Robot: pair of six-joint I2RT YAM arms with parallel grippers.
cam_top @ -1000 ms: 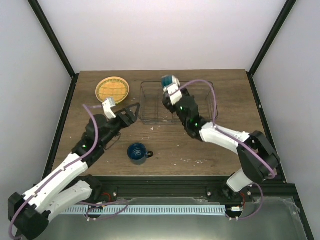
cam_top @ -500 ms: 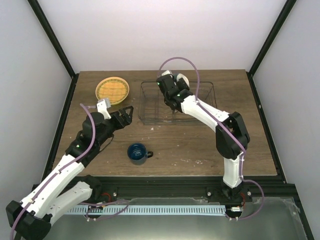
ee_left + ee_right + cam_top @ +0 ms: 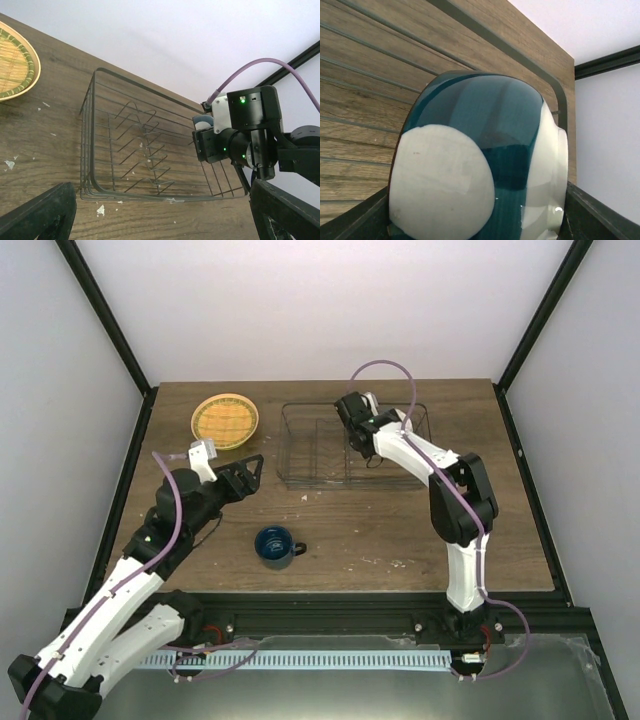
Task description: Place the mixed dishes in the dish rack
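The wire dish rack [image 3: 400, 455] stands at the back middle of the table. My right gripper [image 3: 357, 407] reaches into its back part and is shut on the small blue-and-white cup [image 3: 475, 170], which fills the right wrist view and peeks out in the left wrist view [image 3: 202, 120]. The yellow-orange grid plate [image 3: 225, 420] lies left of the rack. The dark blue mug [image 3: 273, 545] stands upright near the front. My left gripper [image 3: 245, 472] is open and empty, between the plate and the mug, facing the rack [image 3: 130, 150]. No other plate is in view.
Small white crumbs lie on the wood in front of the rack [image 3: 100, 210]. The rack's upright dividers [image 3: 150, 150] run down its middle. Dark frame posts stand at the table's back corners [image 3: 530, 330].
My right gripper has carried the cup to the right and down into the rack's back part. My left gripper has drawn back slightly to the left, still open.
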